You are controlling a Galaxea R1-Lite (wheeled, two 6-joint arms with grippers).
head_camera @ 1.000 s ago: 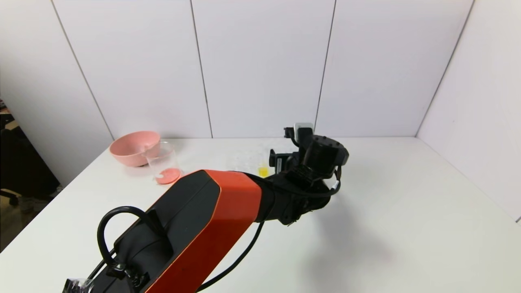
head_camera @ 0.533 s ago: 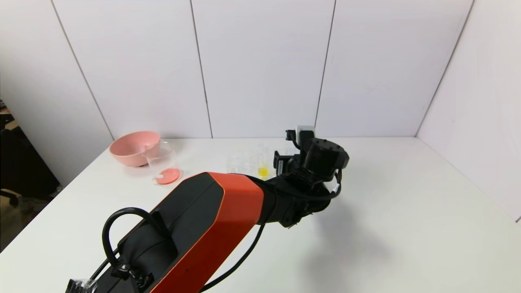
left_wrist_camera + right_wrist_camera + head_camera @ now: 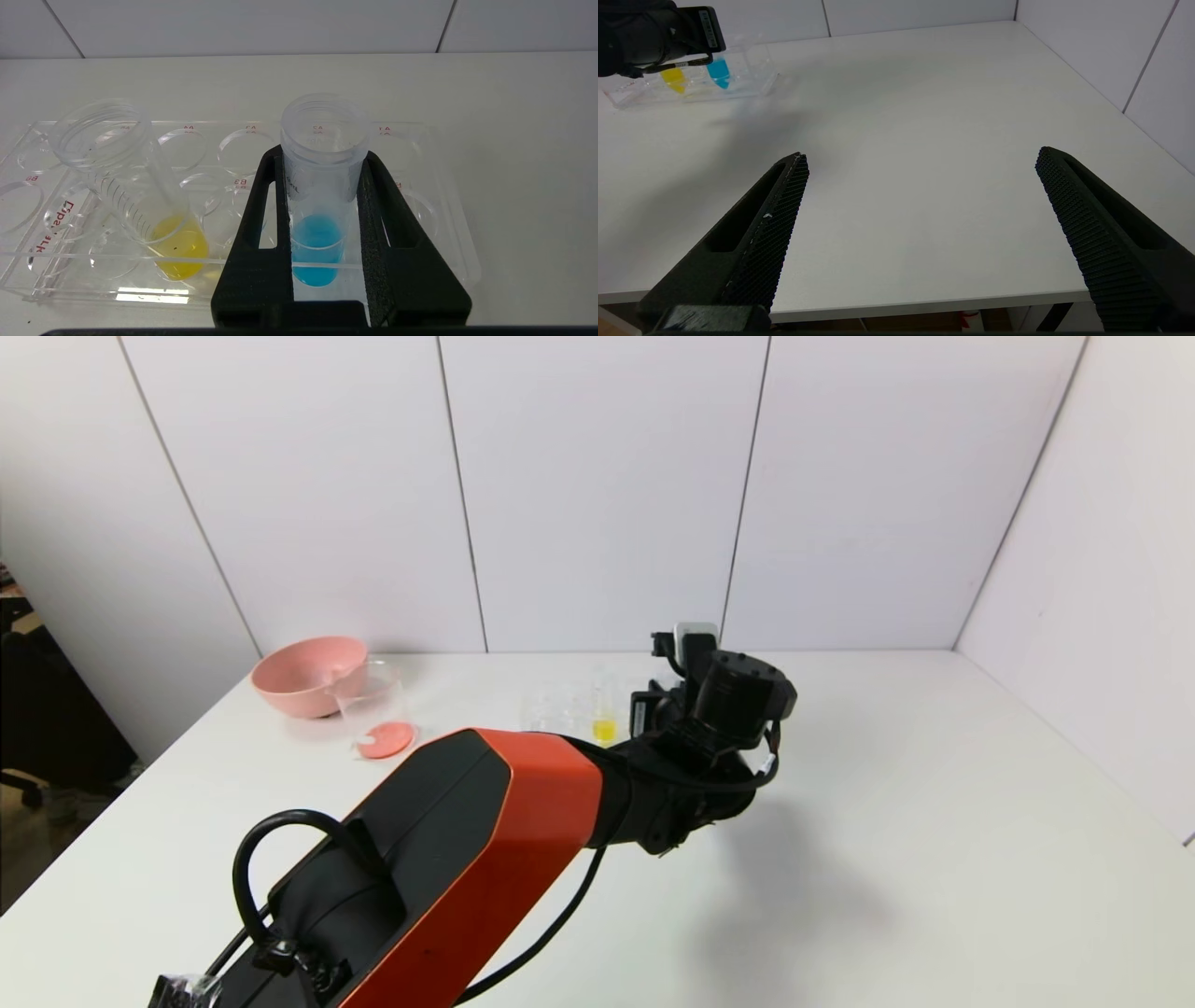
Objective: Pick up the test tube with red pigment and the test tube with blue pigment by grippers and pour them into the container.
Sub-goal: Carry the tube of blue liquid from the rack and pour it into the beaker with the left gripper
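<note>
1. Two ribbed black fingers of the left gripper (image 3: 322,158) press against both sides of the test tube with blue pigment (image 3: 320,196), a clear round plastic tube standing upright in the clear tube rack (image 3: 420,140).
2. Just beside it, a yellow-liquid tube (image 3: 140,196) leans tilted in another hole of the rack.
3. Well apart on the left, the small clear glass container (image 3: 373,705) holds a red pool and touches the pink round bowl (image 3: 303,677).
4. Over the near table edge, the right gripper (image 3: 920,210) hangs spread wide, gripping nothing.
5. Smooth white table (image 3: 934,803); pale seamed wall panels (image 3: 597,476) enclose it.
</note>
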